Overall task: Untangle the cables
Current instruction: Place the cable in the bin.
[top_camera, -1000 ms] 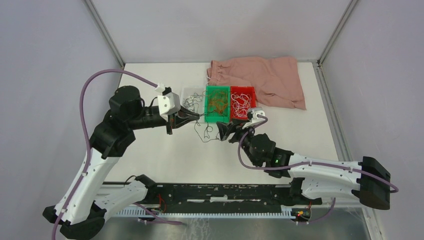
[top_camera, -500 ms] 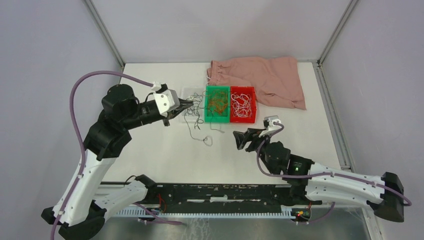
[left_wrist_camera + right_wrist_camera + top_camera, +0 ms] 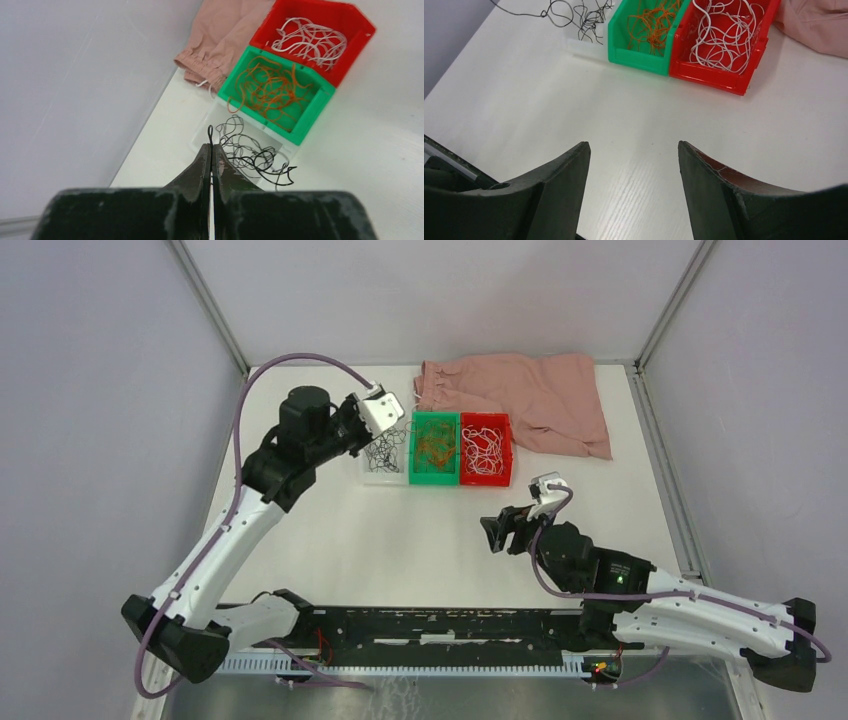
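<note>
Although black wires [image 3: 250, 157] trailed over its middle a second ago, the white table [image 3: 330, 540] now has them gathered in the clear bin [image 3: 384, 478] on its far side. The left arm [image 3: 230, 530], which earlier reached in low at the near left of the bins, now stretches to the far left with its wrist above that clear bin. The right arm [image 3: 640, 590] has drawn back toward the near right edge. A pink cloth [image 3: 540, 400] lies unmoved at the far right, just beside the red bin [image 3: 486, 481]. The green bin [image 3: 434, 481] sits between the red and the clear one.

The cables lie sorted by colour: white wires [image 3: 310, 40] in the red bin, orange wires [image 3: 270, 90] in the green, and black in the clear.

The right gripper [image 3: 631, 145] hangs over the table with its jaws wide apart and nothing between them. The left gripper [image 3: 210, 147] is pressed tight together, pinching a single black strand [image 3: 210, 131] whose loop stands up past the fingertips.
</note>
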`<state>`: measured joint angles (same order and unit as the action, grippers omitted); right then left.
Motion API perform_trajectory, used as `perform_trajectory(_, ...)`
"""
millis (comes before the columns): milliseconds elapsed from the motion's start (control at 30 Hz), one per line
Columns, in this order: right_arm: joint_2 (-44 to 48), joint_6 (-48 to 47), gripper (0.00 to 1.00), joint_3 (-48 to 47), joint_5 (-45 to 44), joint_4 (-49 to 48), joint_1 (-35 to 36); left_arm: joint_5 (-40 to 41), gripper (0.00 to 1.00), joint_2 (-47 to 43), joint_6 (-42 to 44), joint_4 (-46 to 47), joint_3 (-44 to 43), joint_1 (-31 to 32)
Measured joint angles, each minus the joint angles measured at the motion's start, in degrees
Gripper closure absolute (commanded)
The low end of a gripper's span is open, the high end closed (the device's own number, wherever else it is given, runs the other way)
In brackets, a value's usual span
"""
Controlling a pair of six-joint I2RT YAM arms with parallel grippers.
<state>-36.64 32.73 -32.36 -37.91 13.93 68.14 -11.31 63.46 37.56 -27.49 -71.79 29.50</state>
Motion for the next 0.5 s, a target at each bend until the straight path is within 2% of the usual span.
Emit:
perform_trajectory(300,0.57,-0.13,0.31,-0.11,-0.09,3.78,0.0,0.74,0.97,10.6,3.3,10.4,2.12,-8.44)
perform_trajectory(500,0.9,-1.22,0.32,-0.11,-1.18,3.91,0.02,-0.61,0.97,19.71,3.34,14.6,1.77,-9.22)
